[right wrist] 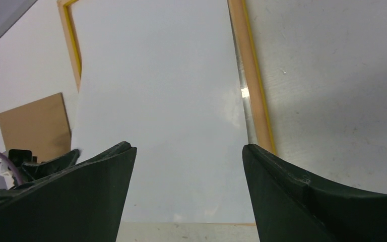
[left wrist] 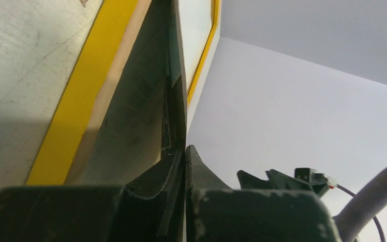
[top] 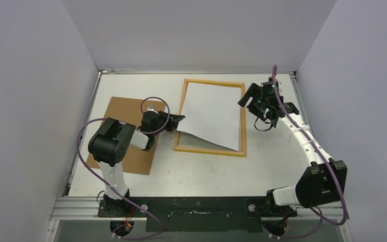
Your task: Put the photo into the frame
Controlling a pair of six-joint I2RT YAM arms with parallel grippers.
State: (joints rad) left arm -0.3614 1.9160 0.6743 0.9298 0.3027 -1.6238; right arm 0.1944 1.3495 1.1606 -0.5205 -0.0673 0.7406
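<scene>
Left wrist: hand (left wrist: 185, 148) apparently on photo (left wrist: 195, 40)

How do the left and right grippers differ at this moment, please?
The left gripper is shut, pinching the photo at its edge; the right gripper is open and holds nothing. The left gripper is at the left side of the frame, the right gripper at its right side. Both are dark.
</scene>
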